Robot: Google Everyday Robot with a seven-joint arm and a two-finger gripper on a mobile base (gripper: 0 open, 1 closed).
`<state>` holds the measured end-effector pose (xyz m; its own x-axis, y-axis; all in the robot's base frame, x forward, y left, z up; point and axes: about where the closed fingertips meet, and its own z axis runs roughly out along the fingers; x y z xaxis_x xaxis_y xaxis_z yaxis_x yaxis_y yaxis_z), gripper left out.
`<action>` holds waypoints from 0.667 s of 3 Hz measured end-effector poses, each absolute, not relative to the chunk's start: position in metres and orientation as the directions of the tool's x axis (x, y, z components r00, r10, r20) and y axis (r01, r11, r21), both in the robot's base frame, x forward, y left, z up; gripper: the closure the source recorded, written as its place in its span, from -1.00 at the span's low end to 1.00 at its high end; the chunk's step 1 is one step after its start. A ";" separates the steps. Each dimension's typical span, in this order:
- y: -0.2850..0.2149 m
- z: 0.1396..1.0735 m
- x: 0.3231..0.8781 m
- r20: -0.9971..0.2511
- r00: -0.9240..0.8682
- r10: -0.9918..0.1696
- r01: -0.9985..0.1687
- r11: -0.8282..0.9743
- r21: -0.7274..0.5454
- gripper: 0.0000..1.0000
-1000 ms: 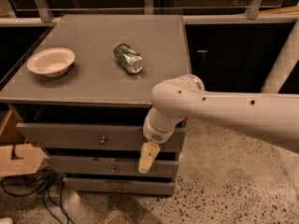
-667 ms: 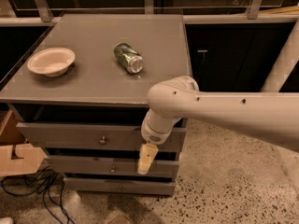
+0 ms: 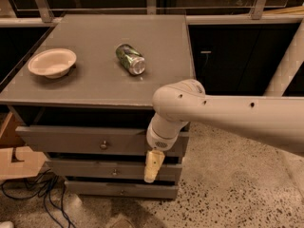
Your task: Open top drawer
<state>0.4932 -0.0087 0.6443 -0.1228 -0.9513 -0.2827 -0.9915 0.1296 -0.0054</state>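
The pale, cream-coloured two-finger gripper (image 3: pixel 150 174) hangs tip-down from a round white wrist, in front of the right part of the cabinet. From this angle it reads as one tapering shape, so I cannot tell whether it is spread or closed.

Directly behind its upper part is the wide grey wooden top drawer (image 3: pixel 66 137), the tallest front of the three. It stands a little way out from the cabinet, with a dark gap above it. Its small round metal knob (image 3: pixel 103 145) sits left of the gripper in the view, apart from it and slightly above its tip. The gripper may be close against the drawer front, but contact is not clear.

Behind the tip runs the thinner grey second drawer (image 3: pixel 85 168), and below that the thin grey bottom drawer (image 3: pixel 95 188), each with a like knob.

Above the gripper, the thick smooth white arm (image 3: pixel 228 114) crosses in from the right and covers the cabinet's front right corner. On the flat matt grey cabinet top (image 3: pixel 95 87), up and to the left, a dented green and silver can (image 3: pixel 130 59) lies on its side. Further left stands a shallow cream bowl (image 3: pixel 52 62).

Low to the left, black cables (image 3: pixel 42 196) trail over the speckled stone floor (image 3: pixel 228 189) beside a brown cardboard box (image 3: pixel 19 163).
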 end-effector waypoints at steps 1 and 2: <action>-0.024 0.671 0.465 -0.305 -0.144 -0.942 -0.989 0.142 0.030 -1.00; -0.046 0.707 0.422 -0.339 -0.177 -0.924 -0.984 0.160 0.079 -1.00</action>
<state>0.4225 -0.0459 0.7071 -0.1770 -0.9241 -0.3387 -0.9840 0.1597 0.0787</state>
